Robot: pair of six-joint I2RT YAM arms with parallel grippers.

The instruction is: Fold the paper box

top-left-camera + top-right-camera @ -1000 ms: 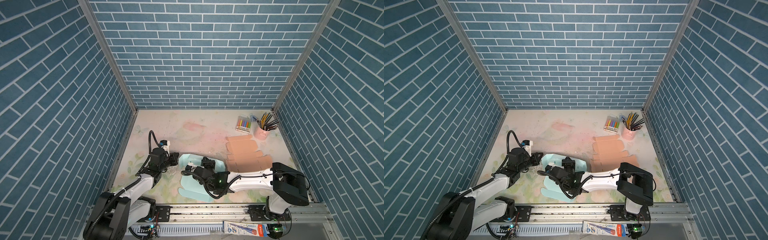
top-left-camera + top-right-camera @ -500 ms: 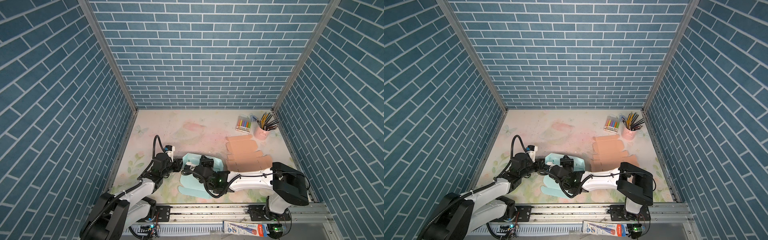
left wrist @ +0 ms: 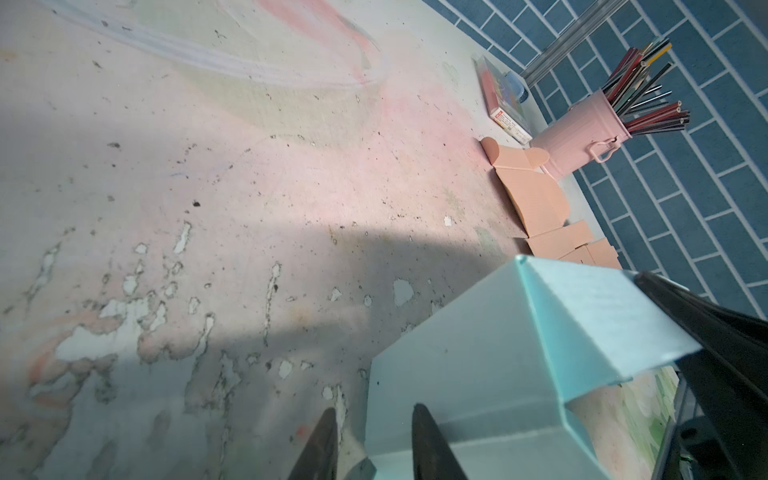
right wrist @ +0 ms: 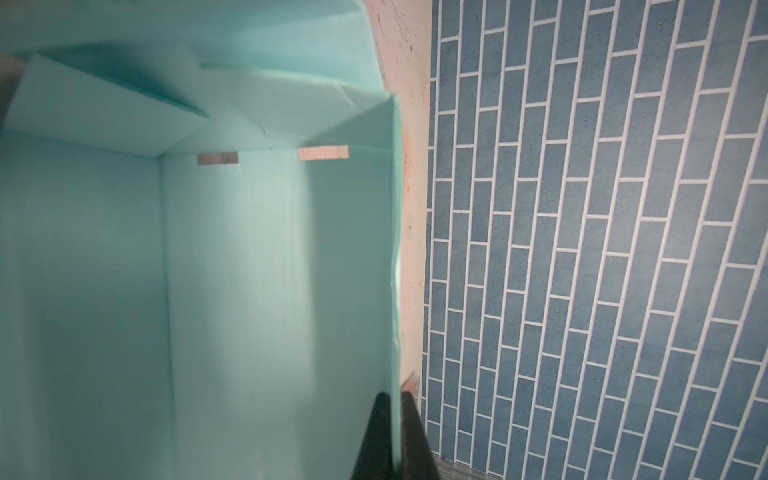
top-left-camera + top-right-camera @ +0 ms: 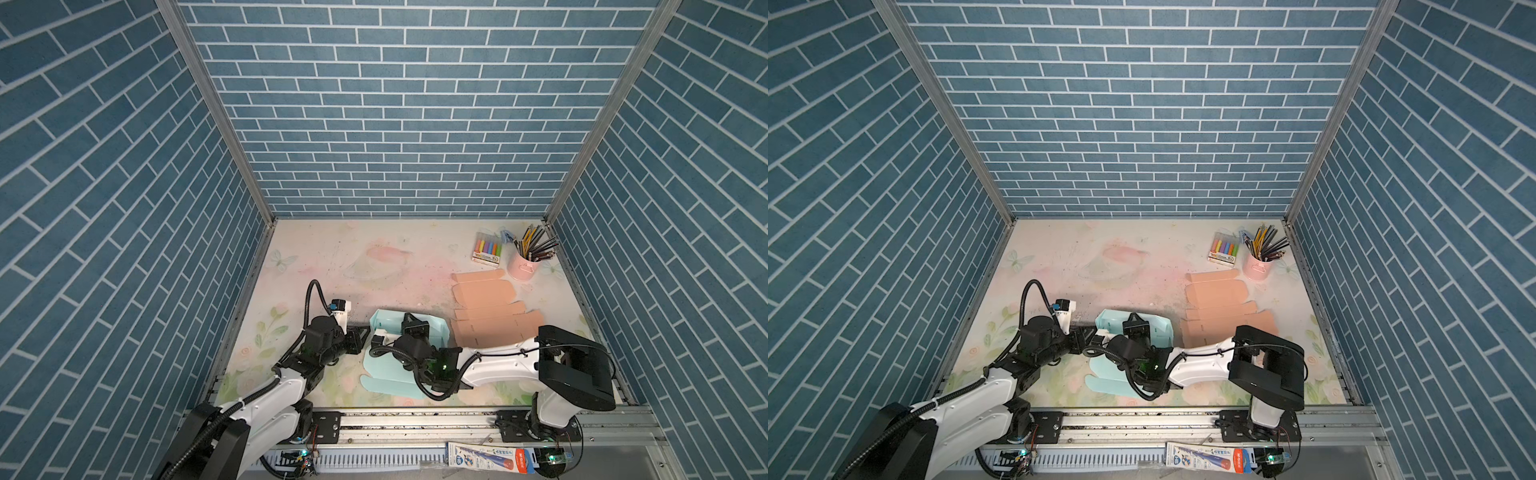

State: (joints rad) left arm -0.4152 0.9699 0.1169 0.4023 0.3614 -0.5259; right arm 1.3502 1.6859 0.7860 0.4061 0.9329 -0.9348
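While pinching one wall of paper box [image 5: 386, 372] with right gripper [image 4: 395, 399] clamped shut, holds it half-folded at table [image 5: 374, 257] front centre, just beside peach cardboard [image 5: 486, 328]. Has left gripper [image 3: 374, 409] slightly parted, empty, just beside box's left side.

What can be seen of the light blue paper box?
The light blue paper box is thin matte card, half folded: walls stand up, one flap lies flat on the table. Two small slots sit along an inner crease. The right gripper pinches one wall's edge between its fingers; the left gripper stands open beside a corner.
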